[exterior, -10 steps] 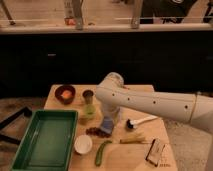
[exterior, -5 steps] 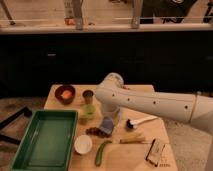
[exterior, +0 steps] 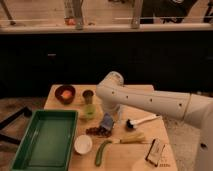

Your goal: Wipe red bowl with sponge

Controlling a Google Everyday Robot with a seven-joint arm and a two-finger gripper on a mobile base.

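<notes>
Counting one red bowl [exterior: 65, 93], one sponge [exterior: 106, 123]: bent arm [exterior: 150, 102] points down right of the bowl, gripper [exterior: 107, 118] clenched on the sponge.

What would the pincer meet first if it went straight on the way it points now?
The pincer, shut and pointing down mid-table, has the sponge right at its tip; that comes first, then the table. Depth is unclear, so this is a guess.

Red bowl [exterior: 65, 93] sits upright, back left; blue-grey sponge [exterior: 106, 121] hangs tilted (just beneath the gripper [exterior: 110, 114]).
</notes>
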